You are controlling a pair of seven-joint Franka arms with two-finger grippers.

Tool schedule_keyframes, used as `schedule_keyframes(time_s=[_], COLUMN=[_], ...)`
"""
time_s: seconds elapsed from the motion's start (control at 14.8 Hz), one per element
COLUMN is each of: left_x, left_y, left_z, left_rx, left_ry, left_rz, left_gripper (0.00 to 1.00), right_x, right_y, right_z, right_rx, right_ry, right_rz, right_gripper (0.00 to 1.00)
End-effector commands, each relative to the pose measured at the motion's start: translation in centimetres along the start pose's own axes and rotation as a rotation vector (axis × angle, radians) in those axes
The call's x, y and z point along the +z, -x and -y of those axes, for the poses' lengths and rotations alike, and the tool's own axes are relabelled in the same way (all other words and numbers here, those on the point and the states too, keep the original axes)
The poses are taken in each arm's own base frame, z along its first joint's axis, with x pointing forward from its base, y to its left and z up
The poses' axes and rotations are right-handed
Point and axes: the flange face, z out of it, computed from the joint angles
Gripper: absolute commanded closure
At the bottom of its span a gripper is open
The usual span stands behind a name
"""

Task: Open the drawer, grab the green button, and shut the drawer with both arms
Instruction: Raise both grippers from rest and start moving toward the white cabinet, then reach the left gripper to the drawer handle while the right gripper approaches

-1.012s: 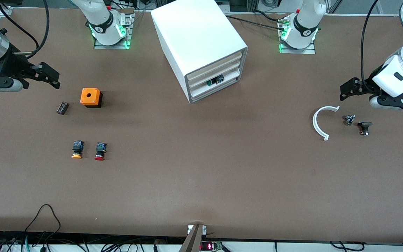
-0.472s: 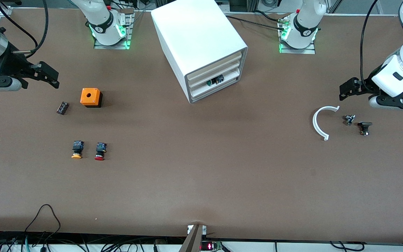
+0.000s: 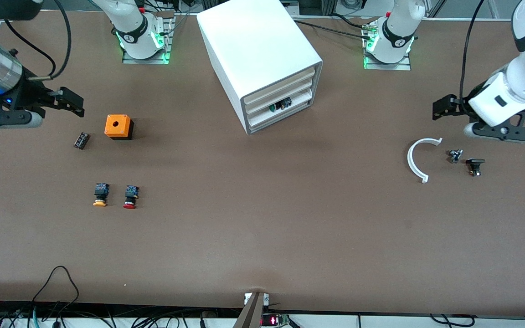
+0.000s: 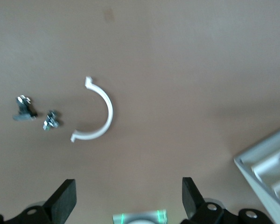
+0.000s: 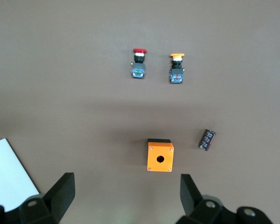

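1. We see the green-capped button (image 3: 280, 105) lying in a slot of the white cabinet (image 3: 258, 54), between its cream-fronted drawers (image 3: 277, 115).
2. Our left gripper (image 3: 442, 109) hangs with jaws spread over the tabletop (image 3: 262, 228), above the white curved piece (image 3: 415, 159).
3. Our right gripper (image 3: 72, 102) hangs with jaws spread near the orange box (image 3: 119, 126), toward the right arm's end of the tabletop.
4. The yellow-capped button (image 3: 100, 194) and red-capped button (image 3: 130, 197) lie nearer the front camera than that box.

- Table (image 3: 262, 218): plain brown.
- Cabinet (image 3: 255, 45): white, with cream-white drawer fronts (image 3: 280, 86).
- Button (image 3: 273, 108) in the cabinet: green cap, black body.
- Box (image 3: 118, 126): orange top, black base.
- Two buttons: yellow cap (image 3: 99, 203), red cap (image 3: 129, 206).
- Curved strip (image 3: 415, 159): white.
- Grippers (image 3: 72, 102) (image 3: 442, 109): black.
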Motion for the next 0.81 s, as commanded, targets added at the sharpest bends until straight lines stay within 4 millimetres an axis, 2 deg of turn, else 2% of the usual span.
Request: schedule_keyframes(time_s=[0.0, 0.2, 0.34, 0.47, 0.74], left_x=[0.0, 0.5, 1.8, 4.0, 11.4], left_y=[-1.4, -1.7, -2.6, -3.8, -4.9], left_z=[-3.8, -5.5, -6.7, -8.2, -11.3], left_rx=[0.079, 0.103, 0.119, 0.128, 0.137], left_ry=[0.011, 0.151, 0.292, 0.403, 0.549], left_rz=[0.116, 0.139, 0.177, 0.231, 0.406], left_gripper=[0.0, 0.0, 0.0, 0.0, 0.0], right_x=[2.1, 4.5, 6.5, 8.1, 11.8], right_y=[-1.1, -2.6, -3.8, -4.6, -5.1], right_z=[-0.1, -0.1, -0.2, -0.1, 0.6], right_rx=[0.0, 0.0, 0.003, 0.034, 0.076], right_ry=[-0.005, -0.015, -0.022, -0.026, -0.031], right_rz=[0.033, 0.04, 0.043, 0.041, 0.014], right_gripper=[0.0, 0.0, 0.0, 0.0, 0.0])
